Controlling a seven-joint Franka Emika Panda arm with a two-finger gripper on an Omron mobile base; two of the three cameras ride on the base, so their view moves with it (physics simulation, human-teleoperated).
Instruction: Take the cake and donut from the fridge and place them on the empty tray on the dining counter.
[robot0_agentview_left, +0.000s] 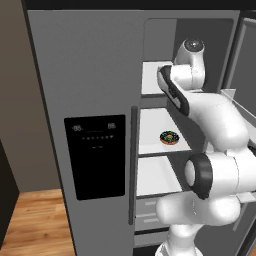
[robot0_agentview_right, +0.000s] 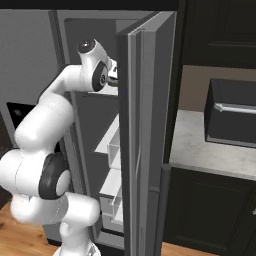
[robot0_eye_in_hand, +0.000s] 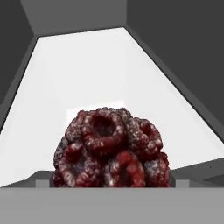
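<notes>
- Cake (robot0_eye_in_hand: 111, 148): dark red-brown bumpy lump, held in the gripper, close in front of the hand camera.
- Donut (robot0_agentview_left: 169, 137): lies flat on the middle white shelf (robot0_agentview_left: 150, 130), one level below where the arm reaches in.
- Fridge (robot0_agentview_left: 85, 75): right door (robot0_agentview_right: 145, 125) swung open.
- Hand: fingers spread wide, gripping the cake.

Place: a kitchen.
Clues: big grey fridge (robot0_agentview_left: 90, 100) with its door open, dark cabinets (robot0_agentview_right: 215, 210), pale bench (robot0_agentview_right: 200, 145), wood floor (robot0_agentview_left: 35, 225).
</notes>
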